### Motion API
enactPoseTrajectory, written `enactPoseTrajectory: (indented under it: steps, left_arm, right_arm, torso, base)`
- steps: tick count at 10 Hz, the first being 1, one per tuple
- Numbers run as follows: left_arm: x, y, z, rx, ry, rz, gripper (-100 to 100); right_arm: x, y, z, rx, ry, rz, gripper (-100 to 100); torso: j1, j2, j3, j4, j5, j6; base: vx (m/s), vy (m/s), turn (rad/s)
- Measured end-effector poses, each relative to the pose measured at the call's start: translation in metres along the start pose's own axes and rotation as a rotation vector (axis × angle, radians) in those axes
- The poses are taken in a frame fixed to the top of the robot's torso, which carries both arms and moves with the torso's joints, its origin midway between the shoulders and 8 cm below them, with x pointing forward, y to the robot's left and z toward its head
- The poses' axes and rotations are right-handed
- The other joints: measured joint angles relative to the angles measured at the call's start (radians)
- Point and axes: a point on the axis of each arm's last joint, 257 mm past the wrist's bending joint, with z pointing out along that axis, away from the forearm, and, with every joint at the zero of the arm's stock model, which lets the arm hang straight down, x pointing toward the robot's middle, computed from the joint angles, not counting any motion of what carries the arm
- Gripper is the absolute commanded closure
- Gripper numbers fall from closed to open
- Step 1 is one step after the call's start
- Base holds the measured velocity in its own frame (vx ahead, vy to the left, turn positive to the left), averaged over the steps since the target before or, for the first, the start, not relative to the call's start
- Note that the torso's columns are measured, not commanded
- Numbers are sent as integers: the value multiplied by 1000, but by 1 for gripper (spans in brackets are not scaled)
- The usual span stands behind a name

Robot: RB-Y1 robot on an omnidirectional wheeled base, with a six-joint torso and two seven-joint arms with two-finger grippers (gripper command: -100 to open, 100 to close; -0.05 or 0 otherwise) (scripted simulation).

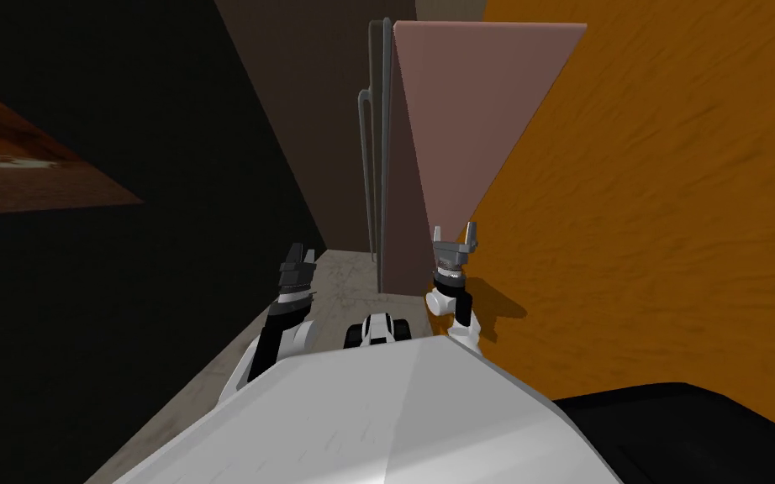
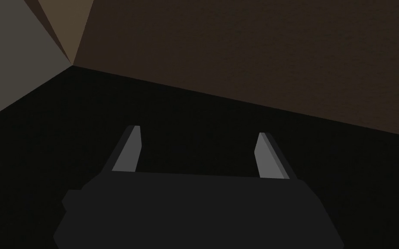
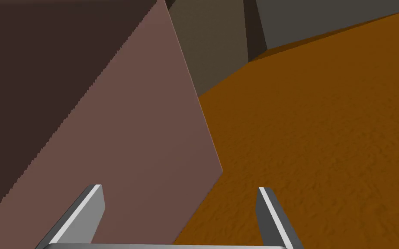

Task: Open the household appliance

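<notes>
Head view: pinkish-brown appliance [image 1: 461,126] beside orange wall [image 1: 672,210]

The appliance panel [image 1: 470,109] was smooth and matt. The orange wall [image 1: 672,210] was rough-grained. The handle bars [image 1: 364,168] resembled grey metal.

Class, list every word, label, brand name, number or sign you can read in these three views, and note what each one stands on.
None: no writing, number or sign shows on the tall pinkish-brown appliance, its grey handles, the orange surface, the left tool or the right tool.
</notes>
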Motion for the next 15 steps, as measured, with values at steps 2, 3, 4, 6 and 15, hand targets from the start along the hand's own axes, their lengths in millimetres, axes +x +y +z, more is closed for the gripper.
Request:
enactPoseTrajectory:
  steps: [2, 3, 4, 6, 15]
  left_arm:
    - [0, 0, 0, 0, 0, 0, 0]
    - [0, 0, 0, 0, 0, 0, 0]
    - [0, 0, 0, 0, 0, 0, 0]
    - [0, 0, 0, 0, 0, 0, 0]
    - [0, 0, 0, 0, 0, 0, 0]
  right_arm:
    - [-2, 26, 10, -101, 0, 55, -100]
    - [-3, 37, 15, -141, -6, 84, -100]
    - [-1, 50, 20, -195, -7, 117, -100]
    - [-3, 73, 27, -286, -14, 175, -100]
    - [-26, 146, 46, -606, -56, 421, -100]
  torso:
    - [0, 1, 1, 0, 0, 0]
    - [-1, 2, 1, 1, 0, 1]
    - [-1, 2, 1, 1, 0, 0]
    - [0, 1, 1, 0, 0, 0]
    - [-1, 2, 1, 0, 0, 1]
  base:
    - [50, 16, 89]
    - [50, 9, 158]
    - [46, 7, 78]
    - [49, 8, 114]
    - [40, 4, 107]
